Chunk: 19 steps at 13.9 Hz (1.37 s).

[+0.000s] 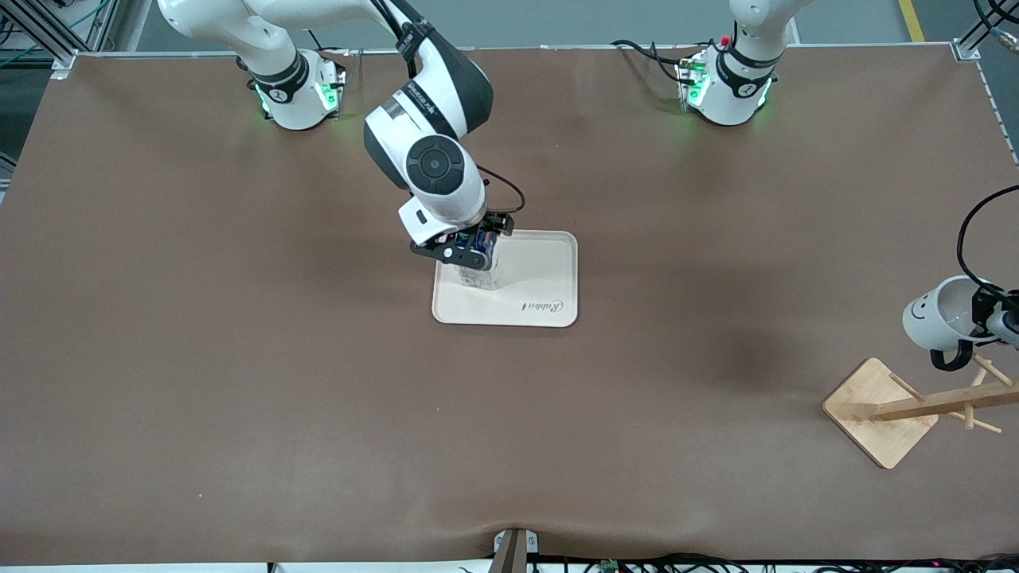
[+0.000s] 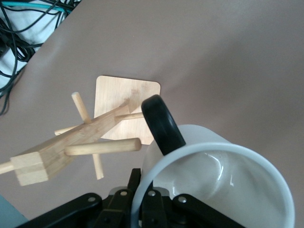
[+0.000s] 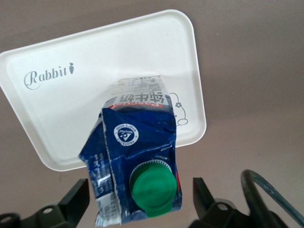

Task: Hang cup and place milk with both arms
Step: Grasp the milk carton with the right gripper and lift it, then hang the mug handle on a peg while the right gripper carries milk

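The milk point(image 1: 478, 266), a dark-blue carton with a green cap, stands on the white tray point(image 1: 549, 270), at the tray's end toward the right arm. My right gripper point(image 1: 475, 248) is open around it, one finger on each side with a gap. The right wrist view shows the milk point(image 3: 137, 137), the tray point(image 3: 95, 57) and my right gripper point(image 3: 138, 190). My left gripper point(image 1: 993, 315) is shut on the rim of the white cup point(image 1: 933, 315) and holds it tilted over the wooden rack point(image 1: 939, 404). In the left wrist view the left gripper point(image 2: 142, 192) pinches the cup point(image 2: 213, 185), whose black handle point(image 2: 161, 124) is close to a rack peg point(image 2: 102, 147).
The wooden rack's square base point(image 1: 876, 410) stands near the table's edge at the left arm's end, with several pegs on its post. Brown table surface point(image 1: 239, 358) surrounds the tray. Cables lie past the table edge point(image 2: 23, 42).
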Tool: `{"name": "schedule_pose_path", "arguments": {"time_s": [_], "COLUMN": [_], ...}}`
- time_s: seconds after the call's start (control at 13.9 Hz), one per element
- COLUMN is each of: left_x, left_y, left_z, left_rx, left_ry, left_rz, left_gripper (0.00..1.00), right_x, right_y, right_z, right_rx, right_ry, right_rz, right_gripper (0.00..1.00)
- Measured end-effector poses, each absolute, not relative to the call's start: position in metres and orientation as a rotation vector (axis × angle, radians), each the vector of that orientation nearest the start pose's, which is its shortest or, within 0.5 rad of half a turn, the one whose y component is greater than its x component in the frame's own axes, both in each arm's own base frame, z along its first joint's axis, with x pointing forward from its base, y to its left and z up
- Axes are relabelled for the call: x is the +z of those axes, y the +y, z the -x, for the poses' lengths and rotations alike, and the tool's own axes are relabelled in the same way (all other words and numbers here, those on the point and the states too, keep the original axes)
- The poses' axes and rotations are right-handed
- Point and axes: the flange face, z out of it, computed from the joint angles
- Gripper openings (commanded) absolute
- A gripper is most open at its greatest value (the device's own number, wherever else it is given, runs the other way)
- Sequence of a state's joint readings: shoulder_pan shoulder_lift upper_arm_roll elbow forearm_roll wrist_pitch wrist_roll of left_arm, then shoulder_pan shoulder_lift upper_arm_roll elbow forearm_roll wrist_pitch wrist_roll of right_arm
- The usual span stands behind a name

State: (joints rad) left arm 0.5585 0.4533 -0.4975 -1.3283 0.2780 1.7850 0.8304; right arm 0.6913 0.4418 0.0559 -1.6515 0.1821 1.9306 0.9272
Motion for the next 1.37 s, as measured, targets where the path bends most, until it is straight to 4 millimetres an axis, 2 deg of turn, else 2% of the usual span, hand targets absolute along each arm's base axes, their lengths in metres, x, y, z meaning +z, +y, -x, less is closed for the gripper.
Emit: {"name": "schedule_pose_path", "arguments": {"time_s": [0.14, 0.36, 0.51, 0.58, 0.72, 0.79, 0.94, 1.08, 1.23, 1.37], "left_x": [0.503, 0.505, 0.505, 0.505, 0.504, 0.504, 0.503, 0.500, 0.497, 0.493], "left_y": [0.141, 0.147, 0.148, 0.150, 0.156, 0.159, 0.164, 0.169, 0.173, 0.176], "left_z": [-0.676, -0.676, -0.676, -0.676, -0.675, -0.674, -0.674, -0.674, -0.675, -0.678], "left_rx": [-0.046, -0.066, -0.070, -0.071, -0.073, -0.073, -0.072, -0.078, -0.091, -0.106], "left_ry": [1.151, 1.145, 1.140, 1.136, 1.124, 1.120, 1.112, 1.104, 1.096, 1.093], "left_rz": [2.830, 2.824, 2.824, 2.825, 2.829, 2.831, 2.835, 2.838, 2.840, 2.840], "left_gripper": [0.00, 0.00, 0.00, 0.00, 0.00, 0.00, 0.00, 0.00, 0.04, 1.00], "right_x": [0.340, 0.348, 0.364, 0.378, 0.424, 0.449, 0.485, 0.507, 0.515, 0.502], "right_y": [0.449, 0.451, 0.450, 0.442, 0.400, 0.371, 0.313, 0.248, 0.171, 0.089], "right_z": [-0.474, -0.478, -0.487, -0.495, -0.526, -0.542, -0.567, -0.584, -0.596, -0.599], "right_rx": [0.372, 0.344, 0.318, 0.330, 0.406, 0.431, 0.420, 0.428, 0.463, 0.494], "right_ry": [0.409, 0.411, 0.420, 0.442, 0.524, 0.553, 0.573, 0.562, 0.552, 0.493], "right_rz": [3.084, 3.069, 3.056, 3.059, 3.070, 3.066, 3.042, 3.026, 3.013, 3.038], "right_gripper": [0.00, 0.00, 0.00, 0.00, 0.00, 0.00, 0.00, 0.00, 0.00, 0.00]}}
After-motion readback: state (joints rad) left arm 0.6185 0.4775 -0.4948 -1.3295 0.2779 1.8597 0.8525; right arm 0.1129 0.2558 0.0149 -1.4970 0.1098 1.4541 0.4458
